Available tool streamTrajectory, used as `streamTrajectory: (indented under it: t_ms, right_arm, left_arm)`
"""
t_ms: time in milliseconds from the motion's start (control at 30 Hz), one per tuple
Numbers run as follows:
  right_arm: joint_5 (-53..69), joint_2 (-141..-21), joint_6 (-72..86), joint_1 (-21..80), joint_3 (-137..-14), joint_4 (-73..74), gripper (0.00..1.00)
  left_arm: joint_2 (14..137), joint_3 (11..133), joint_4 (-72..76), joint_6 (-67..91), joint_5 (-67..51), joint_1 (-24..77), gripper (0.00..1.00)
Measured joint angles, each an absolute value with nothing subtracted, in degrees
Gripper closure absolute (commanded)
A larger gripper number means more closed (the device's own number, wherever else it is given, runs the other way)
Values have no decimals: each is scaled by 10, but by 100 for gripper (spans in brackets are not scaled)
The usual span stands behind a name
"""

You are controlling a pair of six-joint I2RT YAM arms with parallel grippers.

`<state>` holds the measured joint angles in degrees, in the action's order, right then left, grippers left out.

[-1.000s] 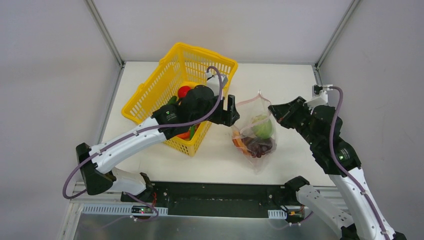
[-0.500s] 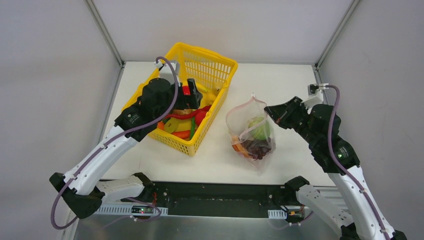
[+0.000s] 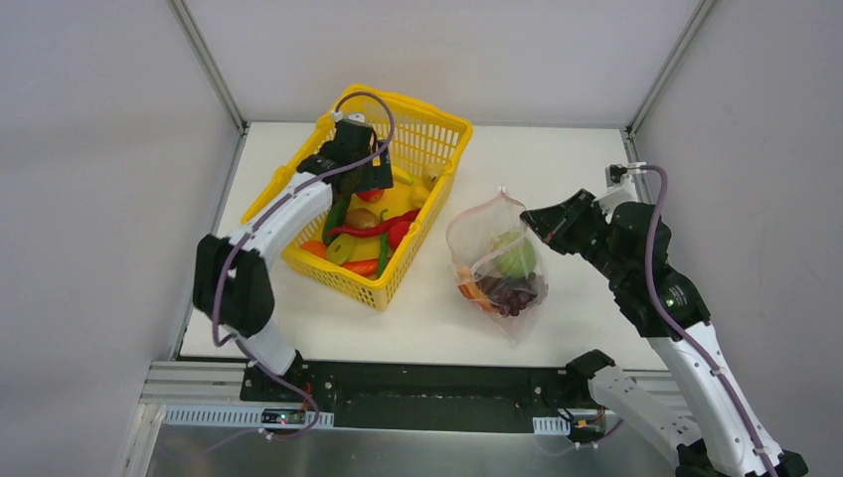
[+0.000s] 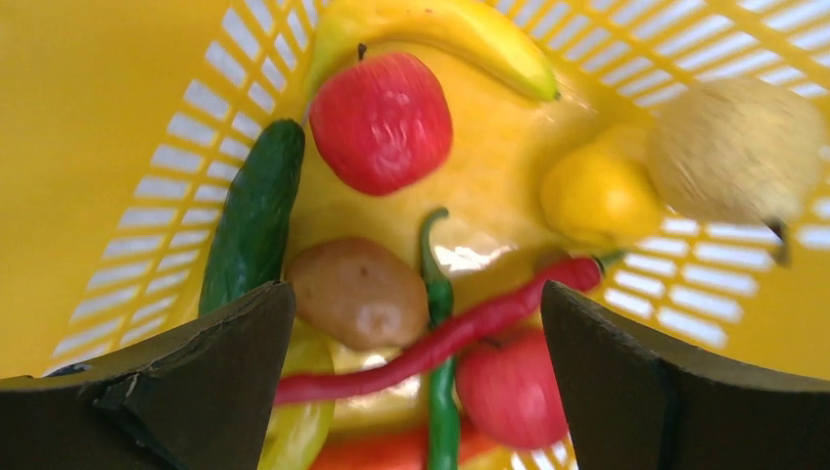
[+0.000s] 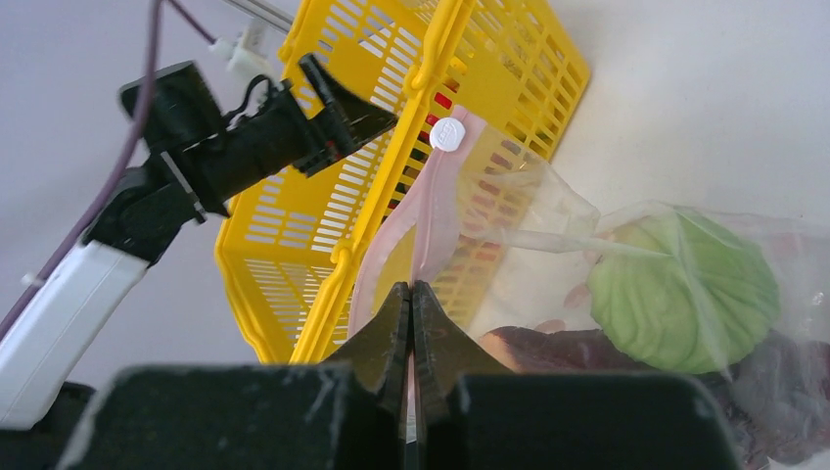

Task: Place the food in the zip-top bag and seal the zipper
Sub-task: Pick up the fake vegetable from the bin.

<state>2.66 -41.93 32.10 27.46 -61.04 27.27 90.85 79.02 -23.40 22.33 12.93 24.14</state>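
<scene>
The zip-top bag [image 3: 494,260] stands on the table with a green cabbage [image 3: 515,257], purple grapes [image 3: 511,293] and an orange-rimmed slice [image 3: 470,289] inside. My right gripper [image 3: 529,216] is shut on the bag's pink zipper [image 5: 428,220] strip and holds the mouth up; the white slider [image 5: 448,134] sits at the top. My left gripper [image 3: 368,181] hangs open inside the yellow basket [image 3: 298,263]. In the left wrist view its open gripper [image 4: 416,294] is above a potato [image 4: 357,292], a red chili [image 4: 489,315] and a red apple [image 4: 509,387]; nothing is held.
The basket wall [image 4: 98,117] also encloses a red apple [image 4: 382,122], a banana [image 4: 440,29], a cucumber [image 4: 254,220], a yellow lemon [image 4: 597,191] and a green chili [image 4: 438,284]. The basket stands just left of the bag. Frame walls border the table.
My left arm has swung from beside the bag's mouth back over the basket and down into it, its jaws opening wide. The right gripper has kept its hold on the bag.
</scene>
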Motion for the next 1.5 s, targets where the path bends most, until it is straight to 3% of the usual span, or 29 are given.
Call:
streamTrajectory:
  t_ms: [200, 867, 967, 1033, 1133, 1367, 1500]
  right_arm:
    - [27, -427, 326, 275, -610, 270, 100]
    - [40, -453, 330, 275, -610, 259, 100]
    - [44, -455, 331, 275, -610, 258, 100]
    - [45, -455, 331, 275, -610, 257, 100]
    - [46, -454, 331, 275, -609, 257, 99]
    - [46, -448, 330, 275, -603, 255, 99]
    - [46, -444, 330, 275, -601, 255, 99]
  left_arm:
    - [1033, 824, -199, 244, 141, 217, 1]
    - [1171, 863, -117, 372, 221, 205, 3]
    - [1189, 889, -142, 384, 216, 205, 12]
    - [1197, 910, -153, 390, 210, 203, 30]
    - [1200, 921, -158, 401, 199, 199, 40]
    - [1200, 915, -149, 409, 181, 195, 80]
    - [1176, 866, -97, 409, 169, 194, 86]
